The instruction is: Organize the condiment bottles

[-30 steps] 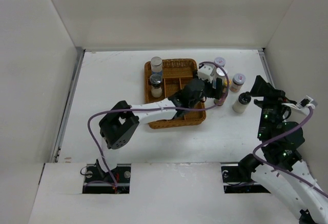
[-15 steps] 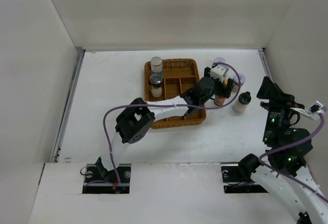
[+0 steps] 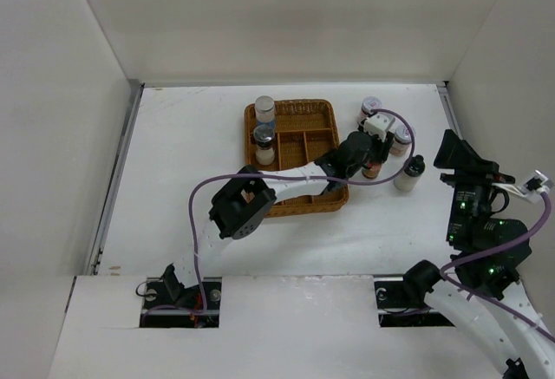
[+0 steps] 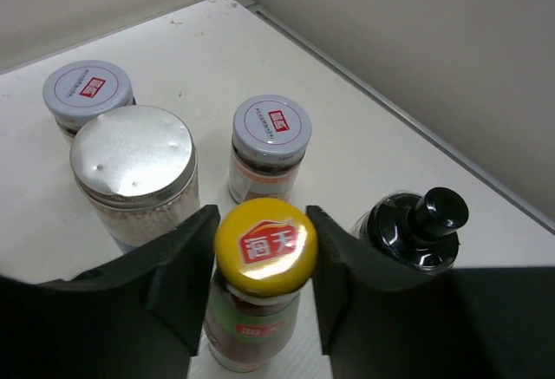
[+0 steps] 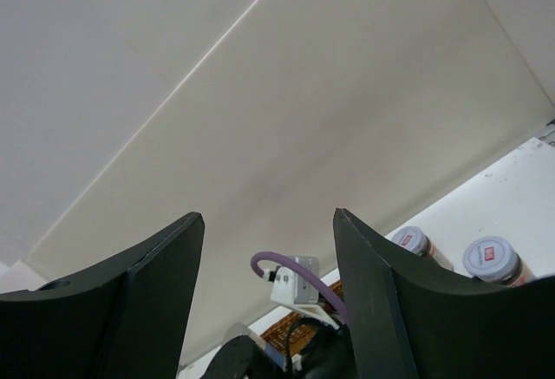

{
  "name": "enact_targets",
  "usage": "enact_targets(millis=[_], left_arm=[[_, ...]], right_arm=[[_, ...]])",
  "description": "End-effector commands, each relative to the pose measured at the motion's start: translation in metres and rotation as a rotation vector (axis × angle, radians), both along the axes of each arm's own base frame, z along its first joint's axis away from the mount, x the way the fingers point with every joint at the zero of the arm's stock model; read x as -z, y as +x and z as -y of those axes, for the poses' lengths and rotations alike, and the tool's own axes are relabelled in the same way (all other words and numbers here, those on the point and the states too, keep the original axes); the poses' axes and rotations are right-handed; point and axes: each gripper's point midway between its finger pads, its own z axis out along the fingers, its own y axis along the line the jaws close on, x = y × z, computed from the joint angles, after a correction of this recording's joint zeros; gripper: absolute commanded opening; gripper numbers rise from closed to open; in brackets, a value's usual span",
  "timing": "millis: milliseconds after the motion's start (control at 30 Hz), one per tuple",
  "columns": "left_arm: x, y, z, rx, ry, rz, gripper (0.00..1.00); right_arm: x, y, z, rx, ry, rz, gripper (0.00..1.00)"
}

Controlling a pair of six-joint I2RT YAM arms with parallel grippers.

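1. The left hand (image 4: 260, 223) reaches across the wicker tray (image 3: 303, 208) to the cluster of bottles standing on the tabletop (image 3: 191, 136) at the tray's 3 o'clock side.
2. In the left wrist view its two fingers (image 4: 186, 266) sit at 9 and 3 o'clock of the yellow cap of the red sauce bottle (image 4: 264, 245). They are narrowed right against the cap's sides, which reads as a grip on it.
3. The sauce bottle stands upright on the tabletop with its long axis vertical. It sits directly between the fingers, so the hand holds it at cap height.
4. Its neighbours crowd it: a silver-lidded jar (image 4: 134, 158) at 10 o'clock, just beside the left finger; a white-capped jar (image 4: 271, 127) at 12 o'clock; and a black-capped bottle (image 4: 421, 227) at 3 o'clock, near the right finger. A second white-capped jar (image 4: 87, 88) stands farther off at 11 o'clock.
5. Two bottles (image 3: 264, 127) already stand in the tray's 9 o'clock compartment; the other compartments look free.
6. The right hand (image 5: 267, 223) is half open and empty. It is raised at 3 o'clock of the cluster and faces the back wall, so the left arm is the nearer one.
7. Judgement: the coming move is probably a straight lift, then a carry toward 9 o'clock to the tray. Any tilt risks knocking the silver-lidded jar.
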Motion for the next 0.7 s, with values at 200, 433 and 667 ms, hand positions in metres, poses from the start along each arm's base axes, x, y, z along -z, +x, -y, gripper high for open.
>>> enact_targets(millis=[200,433,667], left_arm=[[-0.103,-0.024,-0.013,-0.006,-0.146,0.11,0.25],[-0.166,-0.041,-0.063,-0.046,-0.229,0.166,0.23],[-0.202,-0.042,-0.149,-0.218,-0.294,0.19,0.22]], right_arm=[[-0.014,-0.011,-0.009,-0.073,0.013,0.076,0.67],[-0.018,-0.02,-0.007,-0.098,0.039,0.111,0.67],[-0.009,-0.009,-0.028,-0.149,0.004,0.072,0.68]])
